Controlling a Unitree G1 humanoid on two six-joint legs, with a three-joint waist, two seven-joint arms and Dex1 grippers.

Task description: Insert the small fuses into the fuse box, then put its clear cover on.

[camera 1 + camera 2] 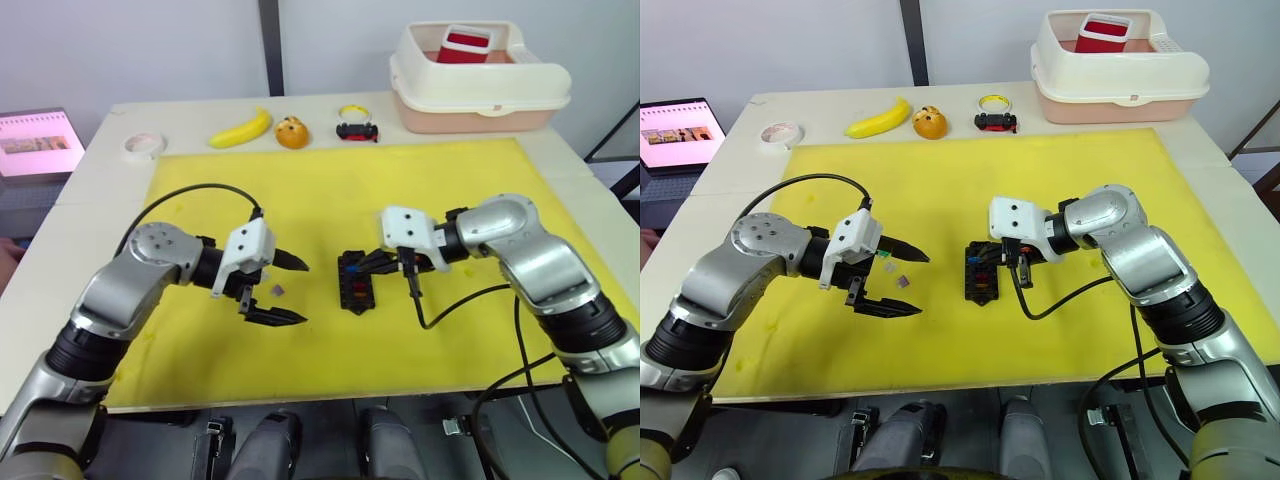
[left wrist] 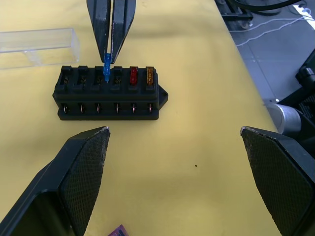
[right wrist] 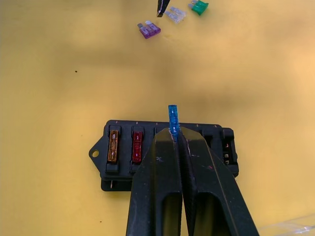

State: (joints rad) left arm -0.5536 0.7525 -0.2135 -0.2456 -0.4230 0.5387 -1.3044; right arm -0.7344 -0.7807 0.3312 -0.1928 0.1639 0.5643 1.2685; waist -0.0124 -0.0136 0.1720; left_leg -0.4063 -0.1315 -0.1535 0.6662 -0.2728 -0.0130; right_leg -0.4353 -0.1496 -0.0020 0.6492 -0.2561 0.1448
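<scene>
Your right pincer [image 3: 173, 140] pinches a blue fuse [image 3: 173, 118] over the fuse box [image 2: 109, 93], its fingers hiding the middle slots, while your left pincer [image 1: 285, 290] hangs spread nearby, the clear cover [image 2: 37, 44] partly cut off.

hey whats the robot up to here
The right gripper is shut on a blue fuse, setting it into a slot of the black fuse box on the yellow mat. A red fuse and an orange fuse already sit in the box. The left gripper hangs open nearby, over the purple fuse, clear fuse and green fuse lying loose. The clear cover lies beside the box.
</scene>
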